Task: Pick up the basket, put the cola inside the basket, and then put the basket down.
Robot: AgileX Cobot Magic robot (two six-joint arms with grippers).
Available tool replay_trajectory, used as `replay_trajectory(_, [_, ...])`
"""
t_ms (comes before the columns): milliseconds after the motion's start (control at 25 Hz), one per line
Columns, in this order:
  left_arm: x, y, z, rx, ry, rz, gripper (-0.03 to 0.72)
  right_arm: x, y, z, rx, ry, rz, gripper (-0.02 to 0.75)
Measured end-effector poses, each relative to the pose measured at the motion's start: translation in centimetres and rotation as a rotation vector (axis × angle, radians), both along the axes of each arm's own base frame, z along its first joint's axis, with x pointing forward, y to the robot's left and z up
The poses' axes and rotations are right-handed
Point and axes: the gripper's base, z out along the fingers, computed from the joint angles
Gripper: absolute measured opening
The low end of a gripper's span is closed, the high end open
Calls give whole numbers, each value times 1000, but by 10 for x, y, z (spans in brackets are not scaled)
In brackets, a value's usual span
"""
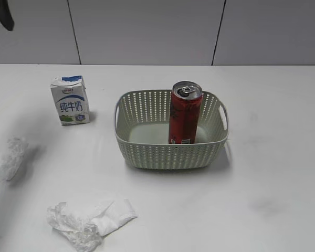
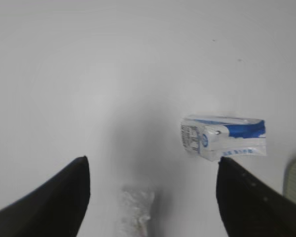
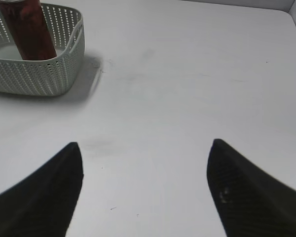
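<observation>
The cola is standing upright inside the basket, which is sitting on the worktop near its middle, toward the far edge. I am holding my left pincer and right pincer open, empty, above bare worktop.

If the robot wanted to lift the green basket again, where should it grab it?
Probably by a cut-out handle: the basket has one in each short end wall. The right-end one faces bare table, so coming from the right looks easiest. The cola stands upright inside, so lift it level.
</observation>
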Motion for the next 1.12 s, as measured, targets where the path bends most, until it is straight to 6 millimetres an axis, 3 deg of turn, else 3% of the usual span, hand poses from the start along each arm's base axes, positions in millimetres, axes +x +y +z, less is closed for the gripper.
replay_trajectory(200, [-26,13,36,63,-95,-1,587,0,0,0,0,0,0,592])
replay_trajectory(280, [-46,15,48,72,-121,-18,587,0,0,0,0,0,0,592])
replay_trajectory(440, [-93,19,54,97,-122,-42,584,0,0,0,0,0,0,592])
replay_trajectory(720, [-192,29,34,145,-108,-39,584,0,0,0,0,0,0,592])
replay_trajectory(1120, [-305,36,-11,133,-275,-27,584,0,-1,0,11,2,-12,592])
